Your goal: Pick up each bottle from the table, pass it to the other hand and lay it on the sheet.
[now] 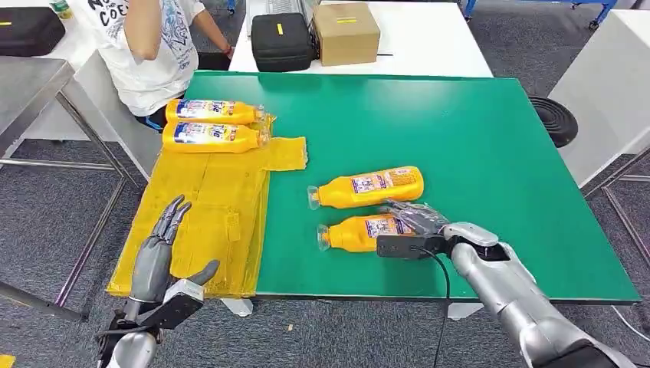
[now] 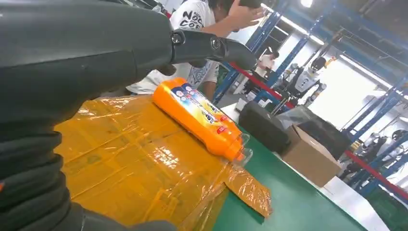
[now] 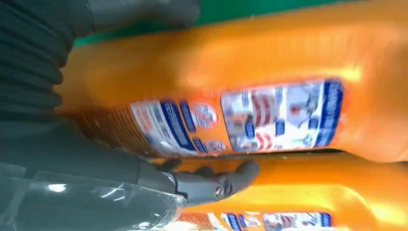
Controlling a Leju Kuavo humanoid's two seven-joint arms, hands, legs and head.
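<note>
The right arm [image 1: 529, 307], at the lower right of the head view, is a silver metal tube with a rounded collar at the wrist, ending in a black block from which a thin black cable [image 1: 443, 307] hangs. The right hand [image 1: 418, 218] has dark grey metallic fingers. At the lower left, the left hand [image 1: 157, 257] is the same dark grey (thumb [image 1: 203, 272] included), above a silver-and-black wrist bracket [image 1: 180, 299]. In the left wrist view, a ribbed grey cover [image 2: 29, 187] and a small screw [image 2: 179, 37] show.

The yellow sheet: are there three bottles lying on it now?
No, two bottles lie at the far end of the yellow sheet; two others rest on the green table.
</note>
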